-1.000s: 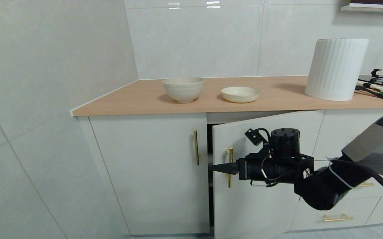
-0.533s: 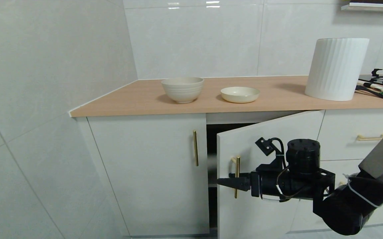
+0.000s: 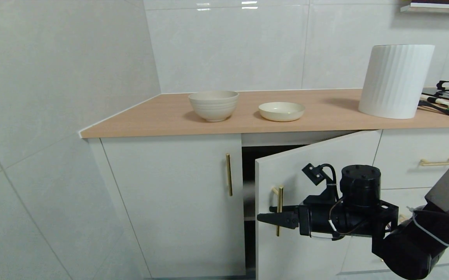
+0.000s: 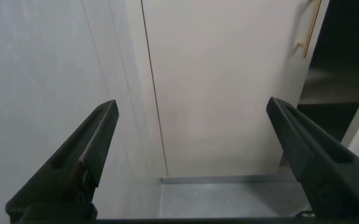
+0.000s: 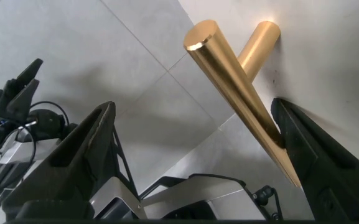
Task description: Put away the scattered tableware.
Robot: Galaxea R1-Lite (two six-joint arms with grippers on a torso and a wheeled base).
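The bowl [image 3: 213, 105] and dish [image 3: 281, 111] sit on the worktop [image 3: 325, 112], dish at the bowl's 3 o'clock. The right pincer [image 3: 261, 217] gapes wide around the door handle [image 3: 280, 196]; the left pincer [image 4: 191, 104] gapes empty.

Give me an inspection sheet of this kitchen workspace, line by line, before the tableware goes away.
Surface: wooden countertop over white cabinets.
Job's things: bowl and shallow dish stand apart on the countertop; cabinet door partly open.
Clutter: white ribbed canister, with utensils beside it.
Grippers: right gripper open, with its fingers either side of the brass handle; left gripper open, empty, facing the closed door.
Cables: black wire loops on the right wrist.
Surroundings: white tiled walls; drawers.
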